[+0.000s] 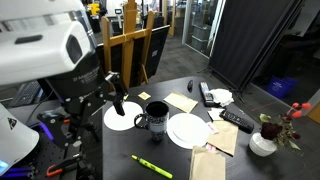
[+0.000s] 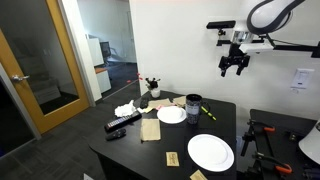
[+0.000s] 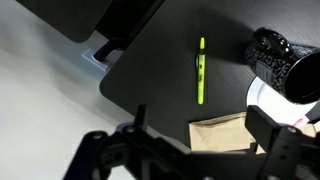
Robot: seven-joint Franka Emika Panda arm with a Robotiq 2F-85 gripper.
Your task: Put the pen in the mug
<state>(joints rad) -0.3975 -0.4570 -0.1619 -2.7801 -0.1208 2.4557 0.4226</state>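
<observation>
The end effector [image 2: 235,67] hangs high above the dark bench [image 3: 160,60], its jaws spread wide with nothing between them. The yellow-green pen [image 3: 200,72] lies flat on the bench, well apart from the dark mug [image 1: 155,118]. The mug stands upright between 2 white plates [image 1: 187,131]. In the wrist view, a brown paper bag [image 3: 225,132] lies near one end of the pen.

Pen [image 1: 151,166] lies apart from mug [image 1: 155,119]; gripper [image 1: 117,102] hangs above table [image 1: 118,150], jaws apart
</observation>
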